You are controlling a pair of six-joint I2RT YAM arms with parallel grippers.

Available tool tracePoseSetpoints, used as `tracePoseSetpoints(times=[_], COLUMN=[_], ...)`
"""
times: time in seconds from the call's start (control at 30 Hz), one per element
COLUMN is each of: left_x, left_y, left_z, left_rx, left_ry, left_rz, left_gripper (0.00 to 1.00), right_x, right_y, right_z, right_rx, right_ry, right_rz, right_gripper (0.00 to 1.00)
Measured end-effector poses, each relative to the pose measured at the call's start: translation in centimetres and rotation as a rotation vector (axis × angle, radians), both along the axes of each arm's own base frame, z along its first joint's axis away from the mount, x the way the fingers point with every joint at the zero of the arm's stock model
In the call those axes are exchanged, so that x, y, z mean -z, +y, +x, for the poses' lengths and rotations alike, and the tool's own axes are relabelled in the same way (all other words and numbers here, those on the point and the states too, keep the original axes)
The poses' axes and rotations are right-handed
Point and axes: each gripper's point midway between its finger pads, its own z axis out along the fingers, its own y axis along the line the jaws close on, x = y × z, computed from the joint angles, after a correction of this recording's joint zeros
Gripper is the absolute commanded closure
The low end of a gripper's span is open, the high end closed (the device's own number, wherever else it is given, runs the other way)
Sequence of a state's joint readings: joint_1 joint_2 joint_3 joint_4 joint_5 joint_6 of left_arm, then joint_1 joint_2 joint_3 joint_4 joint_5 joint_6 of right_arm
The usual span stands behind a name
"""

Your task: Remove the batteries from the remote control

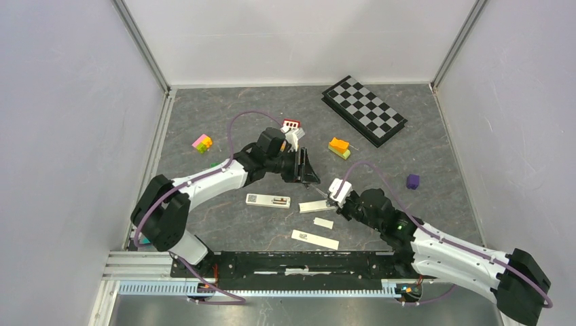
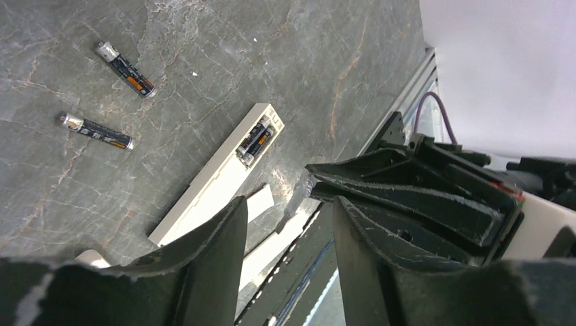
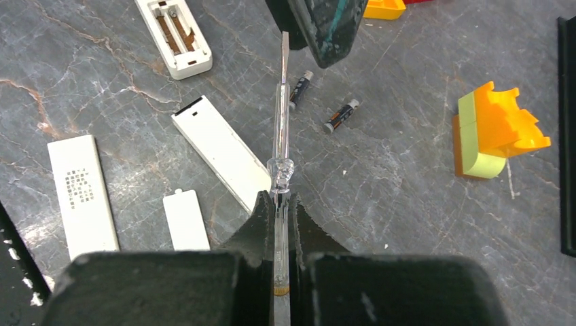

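Observation:
A white remote (image 2: 204, 190) lies with its compartment open and two batteries (image 2: 255, 141) inside. It also shows in the top view (image 1: 268, 200) and the right wrist view (image 3: 173, 34). Two loose batteries (image 2: 126, 68) (image 2: 95, 130) lie on the table, also visible in the right wrist view (image 3: 301, 88) (image 3: 341, 115). My left gripper (image 2: 285, 210) (image 1: 309, 170) is open and empty, hovering above them. My right gripper (image 3: 280, 204) (image 1: 331, 199) is shut on a thin screwdriver (image 3: 282, 115), whose blade points toward the left gripper's finger (image 3: 319, 27).
A second white remote (image 3: 224, 153), a third (image 3: 78, 193) and a loose cover (image 3: 185, 217) lie near the right gripper. An orange-green block (image 3: 496, 132) (image 1: 339, 147), a checkerboard (image 1: 363, 110), a pink-yellow block (image 1: 202, 142) and a purple block (image 1: 412, 181) sit farther out.

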State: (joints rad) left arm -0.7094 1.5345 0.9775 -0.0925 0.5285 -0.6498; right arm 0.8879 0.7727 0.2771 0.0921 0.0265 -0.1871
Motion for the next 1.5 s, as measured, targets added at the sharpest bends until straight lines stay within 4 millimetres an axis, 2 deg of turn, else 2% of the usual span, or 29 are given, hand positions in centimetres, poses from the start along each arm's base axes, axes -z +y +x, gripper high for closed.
tracePoseSetpoints(times=[0.33, 0.37, 0.43, 0.53, 0.73, 0.9, 1.0, 1.13, 1.27, 1.37, 1.43, 1.5], left_x=[0.0, -0.1, 0.0, -0.1, 0.1, 0.1, 0.4, 0.3, 0.2, 0.2, 0.1, 0.0], left_y=[-0.9, -1.0, -1.0, -1.0, -1.1, -1.3, -1.3, -1.4, -1.4, -1.5, -1.5, -1.6], left_z=[-0.1, 0.0, -0.1, -0.1, -0.1, -0.1, -0.2, -0.2, -0.2, -0.2, -0.1, -0.1], left_rx=[-0.036, -0.036, -0.036, -0.036, -0.035, -0.030, -0.030, -0.027, -0.023, -0.019, -0.017, -0.013], left_ry=[0.063, 0.064, 0.065, 0.068, 0.072, 0.073, 0.078, 0.078, 0.072, 0.066, 0.058, 0.039], left_rz=[-0.029, -0.030, -0.030, -0.031, -0.028, -0.026, -0.021, -0.022, -0.023, -0.023, -0.028, -0.035], left_gripper=[0.53, 0.55, 0.65, 0.71, 0.69, 0.89, 0.97, 0.98, 0.98, 0.98, 0.98, 0.98], right_x=[-0.6, -0.5, -0.4, -0.4, -0.4, -0.4, -0.3, -0.2, -0.3, -0.3, -0.3, -0.3], right_y=[-0.3, -0.3, -0.4, -0.4, -0.5, -0.6, -0.7, -0.6, -0.7, -0.6, -0.6, -0.5], right_z=[0.6, 0.6, 0.6, 0.7, 0.7, 0.7, 0.8, 0.7, 0.7, 0.7, 0.6, 0.6], right_rx=[0.033, 0.036, 0.040, 0.046, 0.058, 0.066, 0.070, 0.072, 0.080, 0.082, 0.086, 0.094], right_ry=[-0.060, -0.061, -0.061, -0.062, -0.061, -0.058, -0.057, -0.053, -0.048, -0.043, -0.036, -0.025], right_rz=[-0.015, -0.018, -0.020, -0.022, -0.021, -0.018, -0.018, -0.017, -0.012, -0.006, 0.002, 0.017], right_gripper=[1.00, 1.00, 1.00, 1.00, 1.00, 1.00, 1.00, 1.00, 0.89, 0.72, 0.57, 0.51])
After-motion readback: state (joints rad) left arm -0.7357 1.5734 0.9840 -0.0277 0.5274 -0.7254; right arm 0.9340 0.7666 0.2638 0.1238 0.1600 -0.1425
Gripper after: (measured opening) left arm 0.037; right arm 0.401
